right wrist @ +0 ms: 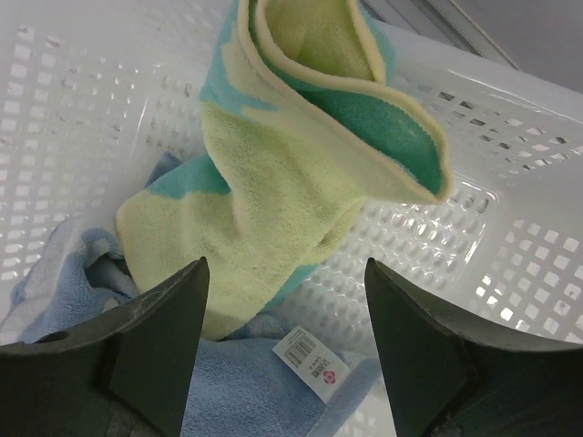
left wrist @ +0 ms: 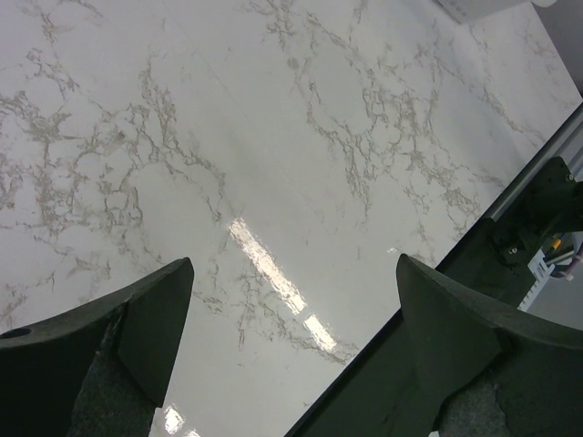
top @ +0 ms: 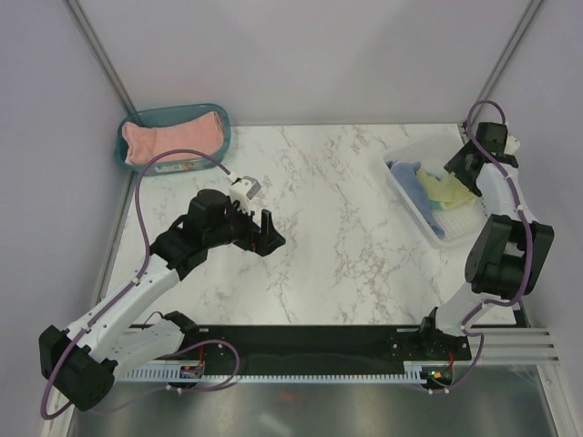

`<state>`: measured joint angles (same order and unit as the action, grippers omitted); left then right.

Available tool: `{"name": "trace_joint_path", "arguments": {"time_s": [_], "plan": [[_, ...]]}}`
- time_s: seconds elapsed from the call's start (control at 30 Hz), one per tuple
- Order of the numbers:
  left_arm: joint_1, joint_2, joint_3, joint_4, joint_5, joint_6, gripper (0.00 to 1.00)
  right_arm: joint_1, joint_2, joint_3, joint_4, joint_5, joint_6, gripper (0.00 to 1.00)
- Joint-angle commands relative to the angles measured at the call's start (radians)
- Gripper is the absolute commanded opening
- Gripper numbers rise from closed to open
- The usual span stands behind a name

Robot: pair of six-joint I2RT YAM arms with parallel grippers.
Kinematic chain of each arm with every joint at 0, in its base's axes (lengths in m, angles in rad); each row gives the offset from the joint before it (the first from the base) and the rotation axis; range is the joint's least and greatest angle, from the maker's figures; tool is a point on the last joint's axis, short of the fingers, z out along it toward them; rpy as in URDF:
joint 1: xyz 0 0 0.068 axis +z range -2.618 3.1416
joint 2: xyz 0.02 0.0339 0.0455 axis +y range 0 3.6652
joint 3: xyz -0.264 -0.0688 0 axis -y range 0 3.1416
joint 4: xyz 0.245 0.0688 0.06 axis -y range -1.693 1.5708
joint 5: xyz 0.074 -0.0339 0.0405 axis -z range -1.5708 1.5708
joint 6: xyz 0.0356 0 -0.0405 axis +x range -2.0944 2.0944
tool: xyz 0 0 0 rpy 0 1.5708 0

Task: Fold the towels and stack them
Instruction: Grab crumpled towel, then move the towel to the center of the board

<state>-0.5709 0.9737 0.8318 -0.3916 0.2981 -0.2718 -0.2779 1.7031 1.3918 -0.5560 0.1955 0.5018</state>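
The pale yellow towel (right wrist: pixel 273 200) with teal print lies bunched in the white perforated basket (right wrist: pixel 510 173), on top of the light blue towel (right wrist: pixel 228 391), which shows a white label. My right gripper (right wrist: pixel 284 264) hangs open just above them, its fingers on either side of the yellow towel's lower edge and holding nothing. From above, the right gripper (top: pixel 453 173) is over the basket (top: pixel 410 205) at the table's right. The salmon-pink towel (top: pixel 173 138) lies in the teal bin (top: pixel 137 123) at the back left. My left gripper (top: pixel 264 232) hovers wide open and empty over the marble.
The marble table (top: pixel 337 209) spreads between the bin and the basket. A black rail (top: pixel 319 341) runs along the near edge between the arm bases, and it shows as the rail (left wrist: pixel 428 300) beyond the left fingers. Grey walls close in the back and sides.
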Motion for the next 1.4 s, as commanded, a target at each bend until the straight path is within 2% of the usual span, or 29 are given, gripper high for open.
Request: {"name": "trace_joint_path", "arguments": {"time_s": [0.0,0.3,0.4,0.5,0.53,0.63,0.7,0.8,0.93,0.97,1.0,1.07,1.1,1.13,1.2,1.23,1.37], "plan": [[0.002,-0.012,0.01,0.025,0.025,0.006,1.0,0.011,0.012,0.013,0.067,0.052,0.099,0.78],[0.003,-0.006,0.007,0.025,0.039,0.02,0.98,0.011,0.205,0.05,0.157,-0.053,0.126,0.79],[0.005,-0.009,0.006,0.025,0.032,0.022,0.98,0.011,0.23,0.062,0.159,-0.07,0.124,0.74],[0.003,-0.01,0.004,0.023,0.019,0.023,0.97,0.011,0.201,0.084,0.142,-0.055,0.098,0.31],[0.003,-0.012,0.004,0.025,0.015,0.023,0.97,0.011,0.182,0.091,0.131,-0.047,0.074,0.13],[0.003,-0.02,-0.002,0.025,0.009,0.02,0.96,0.011,0.078,0.133,0.047,0.004,0.025,0.0],[0.003,-0.021,-0.003,0.026,-0.005,0.013,0.95,0.011,-0.005,0.182,0.002,0.019,-0.002,0.0],[0.003,-0.017,0.004,0.026,-0.033,-0.003,0.95,0.016,-0.104,0.23,-0.061,-0.037,-0.035,0.0],[0.003,0.0,0.056,0.014,-0.056,-0.018,0.95,0.066,-0.233,0.217,-0.07,-0.229,-0.029,0.0],[0.003,0.003,0.07,-0.001,-0.062,-0.023,0.94,0.077,-0.282,0.179,-0.035,-0.364,-0.013,0.0],[0.005,0.005,0.084,-0.01,-0.065,-0.027,0.94,0.092,-0.304,0.158,-0.013,-0.417,0.038,0.0],[0.005,-0.003,0.119,-0.035,-0.073,-0.047,0.93,0.184,-0.364,0.089,0.054,-0.508,0.081,0.0],[0.005,-0.007,0.13,-0.044,-0.082,-0.064,0.92,0.231,-0.379,0.075,0.067,-0.507,0.093,0.0],[0.005,-0.015,0.142,-0.055,-0.094,-0.073,0.92,0.335,-0.39,0.059,0.091,-0.513,0.101,0.0],[0.005,-0.041,0.147,-0.076,-0.131,-0.09,0.92,0.414,-0.414,0.012,0.111,-0.54,0.125,0.0],[0.006,-0.05,0.144,-0.082,-0.146,-0.108,0.92,0.484,-0.424,-0.014,0.175,-0.556,0.167,0.0],[0.022,-0.072,0.113,-0.119,-0.221,-0.168,0.92,0.652,-0.468,-0.205,0.24,-0.504,0.158,0.0]]}}
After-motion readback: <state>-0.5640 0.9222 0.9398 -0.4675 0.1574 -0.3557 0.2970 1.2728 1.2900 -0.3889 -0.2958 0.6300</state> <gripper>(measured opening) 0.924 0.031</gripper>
